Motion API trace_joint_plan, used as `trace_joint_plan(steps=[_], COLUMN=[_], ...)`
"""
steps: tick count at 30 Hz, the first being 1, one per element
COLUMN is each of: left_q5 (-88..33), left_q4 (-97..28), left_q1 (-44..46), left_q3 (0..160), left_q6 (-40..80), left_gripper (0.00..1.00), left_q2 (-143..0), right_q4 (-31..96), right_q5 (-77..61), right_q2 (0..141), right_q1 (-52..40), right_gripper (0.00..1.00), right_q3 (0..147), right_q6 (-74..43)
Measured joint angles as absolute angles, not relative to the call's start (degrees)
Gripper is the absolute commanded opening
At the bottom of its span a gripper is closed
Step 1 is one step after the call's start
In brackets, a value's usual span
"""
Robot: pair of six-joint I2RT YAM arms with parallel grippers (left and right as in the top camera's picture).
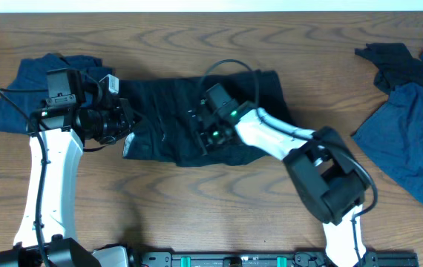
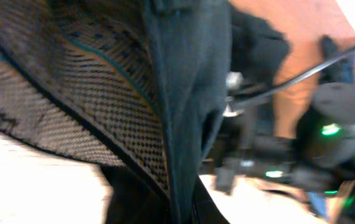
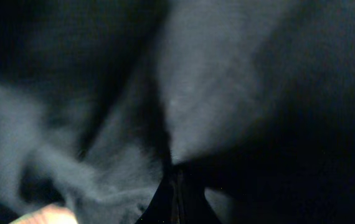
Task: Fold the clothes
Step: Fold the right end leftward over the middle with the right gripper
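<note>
A dark navy garment [image 1: 168, 111] lies spread in the middle of the table. My left gripper [image 1: 131, 119] is shut on its left edge; the left wrist view shows the fabric's mesh lining [image 2: 103, 106] hanging from the jaws [image 2: 180, 208]. My right gripper [image 1: 205, 137] is pressed down onto the garment's middle, and the right wrist view shows its fingertips [image 3: 176, 186] together with dark cloth [image 3: 215, 93] pinched between them.
A blue garment [image 1: 26, 81] lies folded at the far left behind the left arm. More blue clothes [image 1: 412, 126] are piled at the right edge, with a dark one [image 1: 389, 63] at the back right. Bare wooden table [image 1: 197, 215] lies in front.
</note>
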State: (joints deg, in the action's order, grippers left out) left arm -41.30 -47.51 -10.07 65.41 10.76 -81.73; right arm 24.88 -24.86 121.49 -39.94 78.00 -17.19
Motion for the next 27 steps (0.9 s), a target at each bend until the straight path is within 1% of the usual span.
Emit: trace_joint_plan(steps=[3,6,9,13,18,22,27], left_q5=[-44.51,-46.50,-47.29,-47.37,-46.24,-46.09,-46.09], left_q4=[-47.48,-47.46,-46.89,-45.87,-44.99,-44.84,-44.47], left_q1=[-10.07,-10.07,-10.07,-10.07,-10.07,-10.07,-10.07], left_q3=[65.41,65.41,65.41,65.41,65.41,65.41,65.41], left_q6=[11.81,12.25,12.29,12.47,12.71,12.93,13.61], left_gripper=[0.06,0.06,0.06,0.06,0.06,0.06,0.06], left_q2=[-81.73,-81.62,-81.52,-81.52,-81.49,-81.49,-81.49], right_q4=[20.93,20.16,22.41,29.50,37.21,43.81,51.16], right_q5=[-25.06,-23.81,-23.05,-19.81,-12.86,-8.29,-5.41], right_q2=[122.54,122.65,122.61,120.77,112.46,102.65,101.01], right_q1=[-43.03,-45.15,-46.02,-45.06,-39.03,-29.80,-20.43], right_gripper=[0.01,0.01,0.01,0.02,0.01,0.01,0.01], right_q3=[78.28,78.48,79.15,79.70,79.66,80.23,80.88], right_q6=[-18.31,-18.79,-19.07,-19.11,-18.98,-18.79,-18.00])
